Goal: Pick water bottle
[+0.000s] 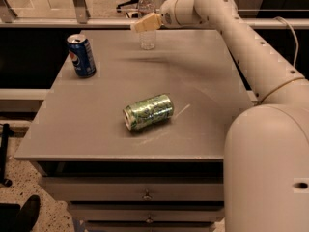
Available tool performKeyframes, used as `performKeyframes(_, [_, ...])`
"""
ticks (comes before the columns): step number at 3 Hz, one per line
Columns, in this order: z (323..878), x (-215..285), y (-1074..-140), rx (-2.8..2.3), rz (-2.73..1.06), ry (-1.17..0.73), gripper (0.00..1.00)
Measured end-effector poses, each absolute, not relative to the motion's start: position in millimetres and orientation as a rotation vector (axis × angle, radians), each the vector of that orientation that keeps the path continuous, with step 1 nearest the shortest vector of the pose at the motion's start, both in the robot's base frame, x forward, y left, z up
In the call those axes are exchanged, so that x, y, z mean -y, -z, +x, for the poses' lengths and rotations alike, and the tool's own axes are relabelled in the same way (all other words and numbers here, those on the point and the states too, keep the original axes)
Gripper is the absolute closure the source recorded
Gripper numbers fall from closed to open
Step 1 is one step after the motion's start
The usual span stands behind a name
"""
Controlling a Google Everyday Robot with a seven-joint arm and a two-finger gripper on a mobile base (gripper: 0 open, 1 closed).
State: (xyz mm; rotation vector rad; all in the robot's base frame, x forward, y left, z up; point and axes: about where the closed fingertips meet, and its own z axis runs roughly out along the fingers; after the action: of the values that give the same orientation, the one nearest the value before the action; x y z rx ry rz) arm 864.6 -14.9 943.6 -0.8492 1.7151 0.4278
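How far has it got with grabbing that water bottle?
Done: the reach; the gripper is at the middle of the water bottle, near the far edge of the table. In hand: settling the open gripper there. Left: the hold, then the lift, since the bottle's base rests on the table.

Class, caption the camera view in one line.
Gripper at the water bottle near the table's far edge; Pepsi can upright, green can lying.

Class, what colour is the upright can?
Blue: the can, camera view; gripper at the water bottle.
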Motion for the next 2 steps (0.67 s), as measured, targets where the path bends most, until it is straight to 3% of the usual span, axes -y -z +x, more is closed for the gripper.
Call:
performKeyframes(1, [877.2, 6.2, -938.3, -1.711, -0.822, -0.459, 0.00])
performKeyframes(2, [877.5, 3.7, -934.2, -1.713, -0.807, -0.486, 0.26])
